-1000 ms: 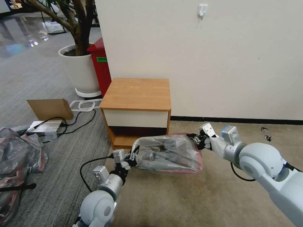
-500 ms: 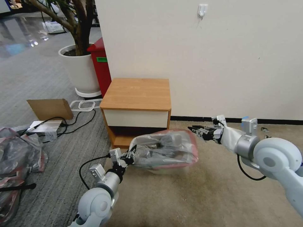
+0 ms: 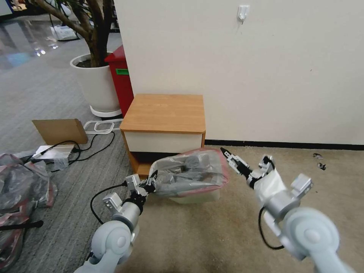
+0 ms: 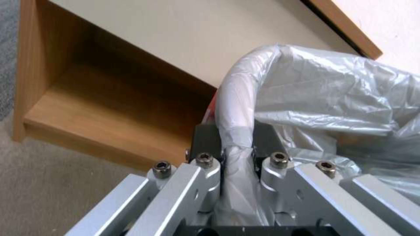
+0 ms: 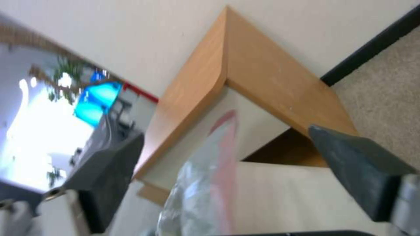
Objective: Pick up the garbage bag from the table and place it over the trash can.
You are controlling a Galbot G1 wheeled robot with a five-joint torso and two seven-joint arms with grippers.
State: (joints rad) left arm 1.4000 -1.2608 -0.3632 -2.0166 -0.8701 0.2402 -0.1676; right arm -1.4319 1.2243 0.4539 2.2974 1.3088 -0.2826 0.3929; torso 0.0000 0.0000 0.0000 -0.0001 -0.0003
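Observation:
The garbage bag (image 3: 189, 171), grey crinkly plastic with a pink-red rim, is stretched over the top of the cream trash can (image 3: 197, 196), which stands on the carpet in front of the table (image 3: 165, 113). My left gripper (image 3: 149, 184) is shut on the bag's left edge. In the left wrist view, the left gripper (image 4: 236, 154) pinches the rolled rim of the bag (image 4: 328, 98). My right gripper (image 3: 244, 156) hangs open just right of the bag, apart from it. In the right wrist view, the bag's pink edge (image 5: 225, 154) shows between the wide-open pads (image 5: 359, 164).
A white plant pot (image 3: 96, 81) and a tall red bin (image 3: 120, 79) stand behind the table on the left. Cardboard (image 3: 60, 131), cables (image 3: 94, 144) and a heap of plastic bags (image 3: 22, 189) lie on the floor at left. Bare carpet (image 3: 303, 159) spreads to the right.
My right gripper has let go of the bag's right edge, opened and risen a little. My left gripper has moved left with the bag, which now sits on the bin.

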